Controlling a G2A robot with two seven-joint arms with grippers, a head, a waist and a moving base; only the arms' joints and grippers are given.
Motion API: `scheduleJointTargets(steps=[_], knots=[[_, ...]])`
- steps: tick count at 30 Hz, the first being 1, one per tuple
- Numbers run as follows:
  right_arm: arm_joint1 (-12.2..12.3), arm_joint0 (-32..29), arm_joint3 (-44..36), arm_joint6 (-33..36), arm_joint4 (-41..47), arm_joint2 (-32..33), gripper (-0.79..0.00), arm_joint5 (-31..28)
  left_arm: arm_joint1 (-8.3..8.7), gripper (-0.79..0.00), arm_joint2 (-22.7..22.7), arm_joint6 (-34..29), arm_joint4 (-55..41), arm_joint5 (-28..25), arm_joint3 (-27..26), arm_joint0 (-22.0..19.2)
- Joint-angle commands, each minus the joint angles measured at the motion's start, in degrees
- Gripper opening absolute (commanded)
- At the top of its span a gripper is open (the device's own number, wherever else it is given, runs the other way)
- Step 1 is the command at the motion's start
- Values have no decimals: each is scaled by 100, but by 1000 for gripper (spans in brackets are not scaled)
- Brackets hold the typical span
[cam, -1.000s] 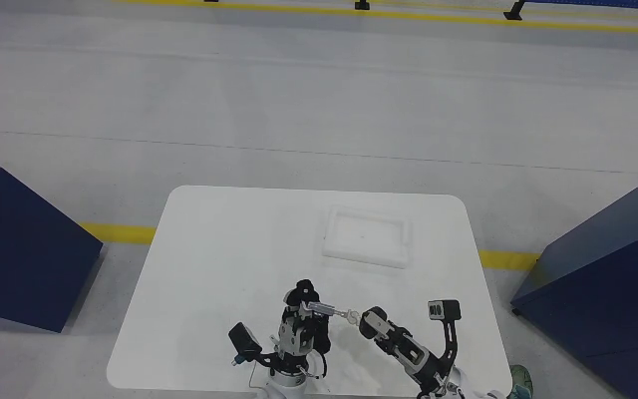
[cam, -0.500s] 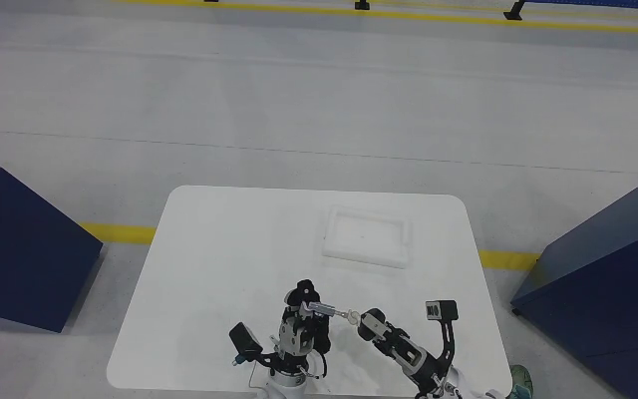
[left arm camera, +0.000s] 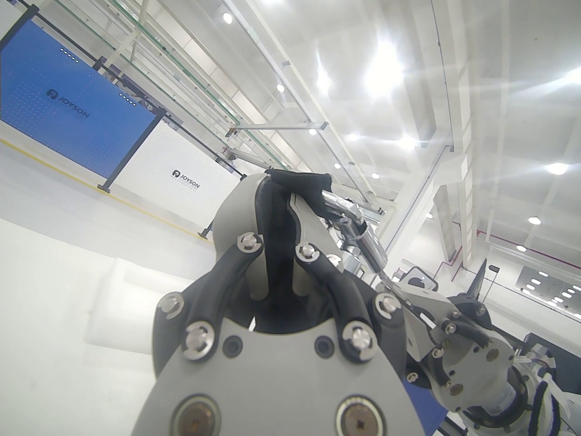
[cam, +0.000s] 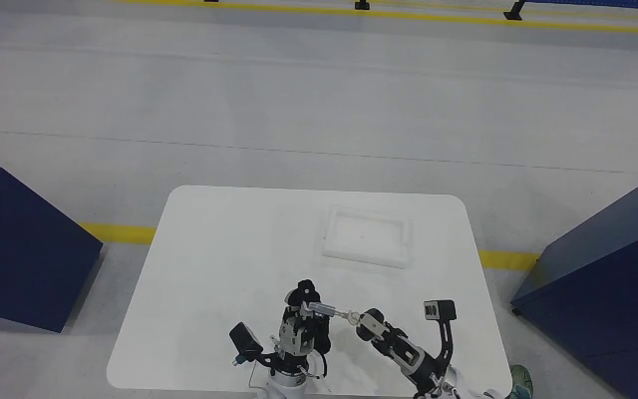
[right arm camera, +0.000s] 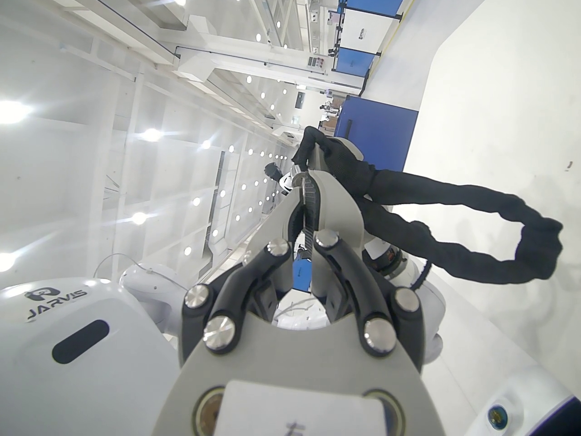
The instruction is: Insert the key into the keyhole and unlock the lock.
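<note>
Left gripper (cam: 305,302) points upward and right gripper (cam: 363,320) points at it from the side, tips close together; each one's fingers (left arm camera: 236,220) are pressed closed.

1. One white desk (cam: 199,259).
2. One shallow white tray (cam: 366,237), near the desk's far edge.
3. One silver lock (left arm camera: 358,235).
4. One key (cam: 346,315).
5. Two claws: the left claw (left arm camera: 299,182) and the right claw (right arm camera: 311,180), both above the desk's near edge.
6. Two blue screens on the floor: one screen (cam: 40,249) off one side edge of the desk, the other screen (cam: 588,289) off the opposite edge.
</note>
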Motion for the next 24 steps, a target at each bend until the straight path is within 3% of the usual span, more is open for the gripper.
scheduleJointTargets(steps=[1,18,24], knots=[[-1,2,-2,5,-11,-11,-785,-5,1,-785,-3,24,44,30,4,-5],[-10,8,-21,-61,-93,-75,-785,34,4,-785,19,256,414,278,159,-79],[-8,-1,-26,43,-117,-128,-785,31,-13,-785,54,223,221,113,181,-69]])
